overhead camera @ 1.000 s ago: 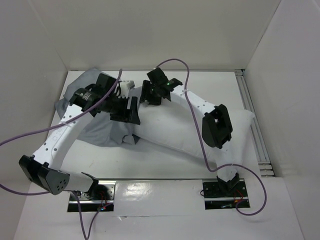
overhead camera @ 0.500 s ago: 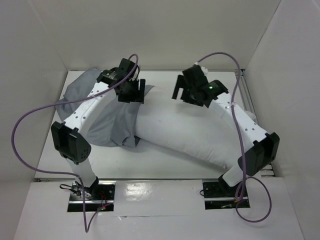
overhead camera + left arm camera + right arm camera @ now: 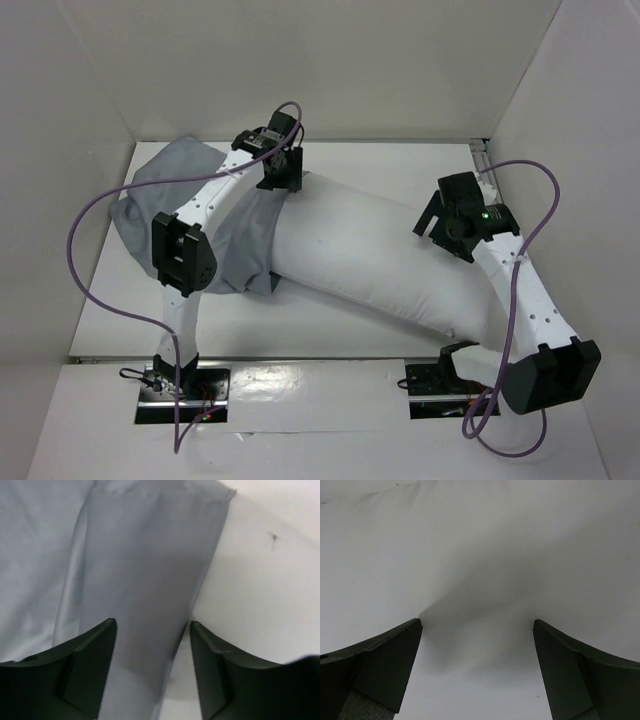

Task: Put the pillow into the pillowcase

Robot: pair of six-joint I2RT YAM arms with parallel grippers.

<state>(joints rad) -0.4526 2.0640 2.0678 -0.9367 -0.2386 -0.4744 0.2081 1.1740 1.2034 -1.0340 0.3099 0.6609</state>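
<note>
The white pillow (image 3: 370, 250) lies slantwise from the middle back to the near right. Its left end sits inside the grey pillowcase (image 3: 165, 175), which is bunched at the left. My left gripper (image 3: 283, 180) is at the far side of the pillowcase mouth. In the left wrist view it (image 3: 152, 625) is open, with the grey hem (image 3: 140, 555) between the jaws and the pillow (image 3: 250, 580) to the right. My right gripper (image 3: 432, 222) hovers over the pillow's right part. In the right wrist view it (image 3: 477, 622) is open and empty, close above the pillow (image 3: 480, 545).
White walls close in the table on the left, back and right. A metal rail (image 3: 500, 220) runs along the right edge. Purple cables (image 3: 100, 215) loop off both arms. The arm bases (image 3: 185, 385) are bolted at the near edge.
Both arms have swung apart. My left gripper moved toward the back along the pillowcase mouth. My right gripper moved right and nearer, over the pillow's right part. The pillow's middle now shows.
</note>
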